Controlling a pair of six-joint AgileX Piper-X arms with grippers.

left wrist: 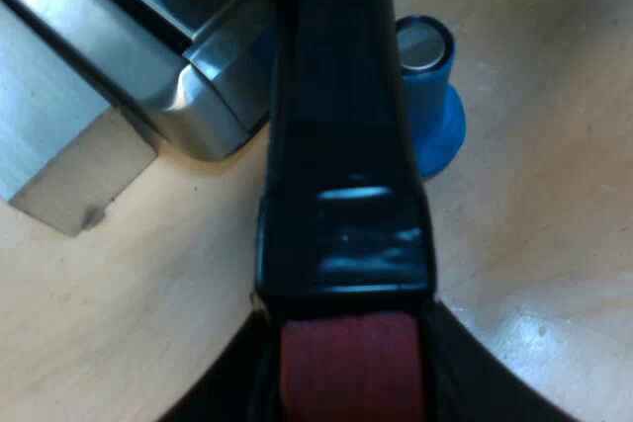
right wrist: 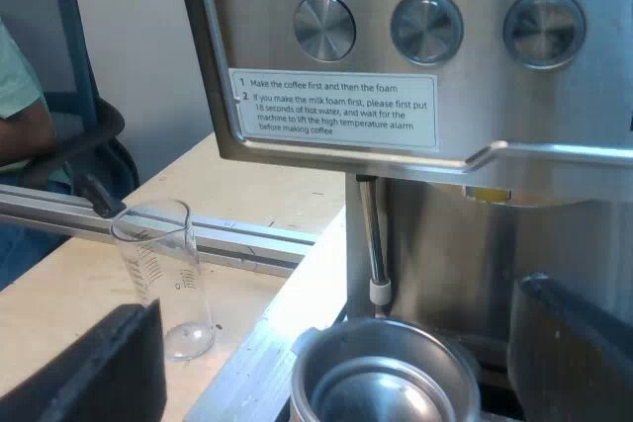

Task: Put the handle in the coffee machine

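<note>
The holder's dark handle [left wrist: 341, 126] runs away from my left gripper [left wrist: 351, 387], which is shut on it at its red end [left wrist: 351, 363]. The handle points toward the lower corner of the espresso machine [left wrist: 148, 37]. A blue tamper [left wrist: 435, 116] stands on the table beside the handle. The holder's round metal basket [right wrist: 386, 373] hangs low before the machine's front [right wrist: 415, 46], under the steam wand [right wrist: 374, 234]. My right gripper [right wrist: 336, 308] is open, its fingers [right wrist: 99, 363] wide on either side of the basket without touching it.
A measuring glass [right wrist: 163, 274] stands upright on the wooden table [right wrist: 59, 313] by an aluminium rail [right wrist: 227, 234]. A person's arm [right wrist: 25, 126] rests at a chair [right wrist: 69, 46] beyond the rail. Three knobs and a label are on the machine's panel.
</note>
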